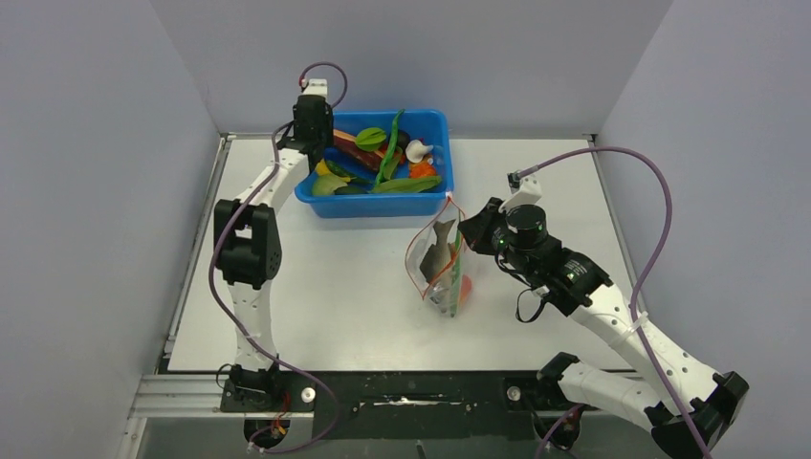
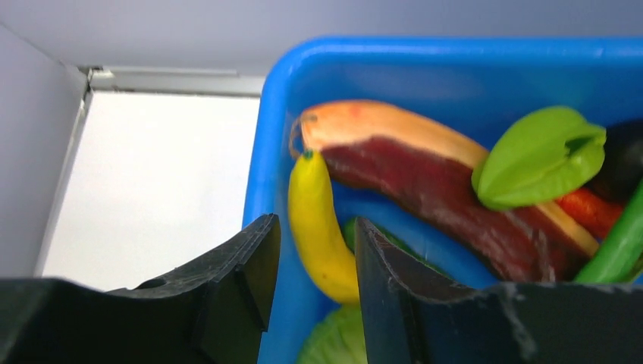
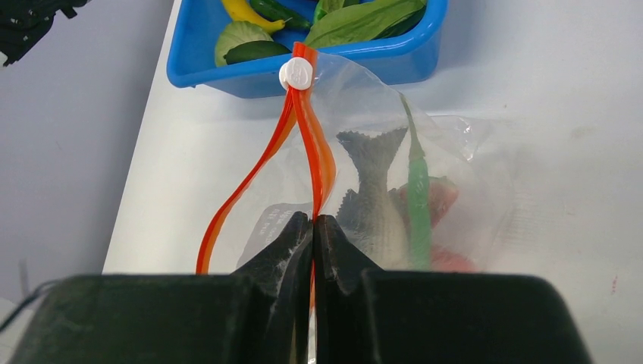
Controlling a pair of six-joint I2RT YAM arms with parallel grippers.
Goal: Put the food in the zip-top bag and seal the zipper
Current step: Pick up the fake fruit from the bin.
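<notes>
The clear zip-top bag [image 1: 435,273] stands open on the table and holds a grey fish [image 3: 375,205], a green pod [image 3: 416,205] and red food [image 3: 440,199]. My right gripper [image 3: 313,221] is shut on the bag's red-orange zipper strip [image 3: 322,163]. The strip's two sides gape apart below the white slider [image 3: 296,74]. My left gripper [image 2: 315,250] is open at the blue tub's [image 1: 378,206] back left corner. Its fingers straddle the tub wall and a yellow banana [image 2: 318,227]. A long dark red slab with a tan edge and a green piece [image 2: 538,155] lie beyond.
The tub [image 3: 379,64] stands just behind the bag and holds more food, with green pods [image 1: 390,153] and leaves [image 1: 406,184]. Grey walls enclose the table on the left, back and right. The right arm's purple cable [image 1: 660,206] loops over the right side.
</notes>
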